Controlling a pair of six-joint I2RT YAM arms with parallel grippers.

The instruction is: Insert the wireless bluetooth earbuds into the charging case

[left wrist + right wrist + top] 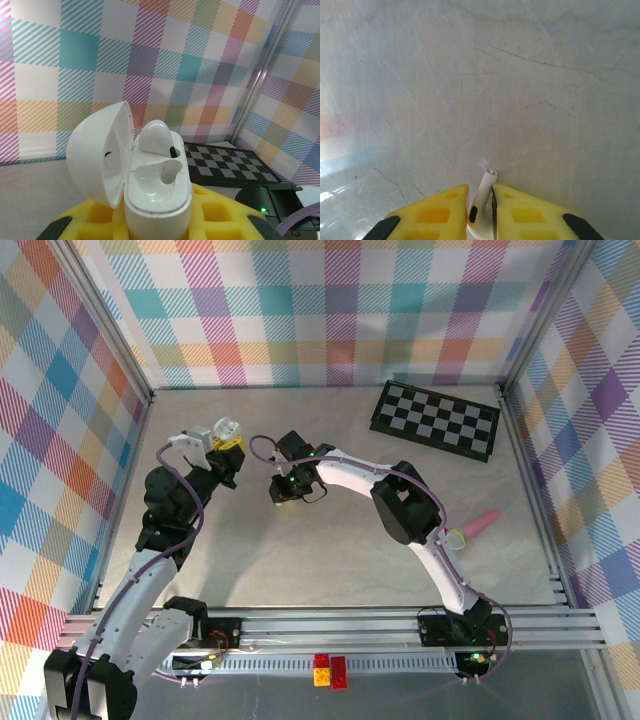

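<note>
The right tool (pixel 480 190) pinches an earbud (pixel 486 180) between its pads, stem pointing forward, low over the desk (pixel 530 75). The earbud is judged light, rigid and glossy, liable to twist or slip; a hold across the stem suits. The right arm (pixel 400 505) arches leftward. The left tool (pixel 226 440) clamps the open case (pixel 157 197), raised, one bud (pixel 156 136) seated.

The case (pixel 150 190) and the earbud (pixel 157 137) in it are white, like the second earbud (pixel 482 192) between the right end effector's (pixel 480 200) yellow pads (pixel 435 212); the left end effector (pixel 150 220) has yellow pads as well. The bench (pixel 330 550) is pale grey and the walls (pixel 320 310) are pastel plaid. A black-and-white chequered board (pixel 436 420) lies at the bench's far right corner, and a pink piece (pixel 478 527) near its right edge.
</note>
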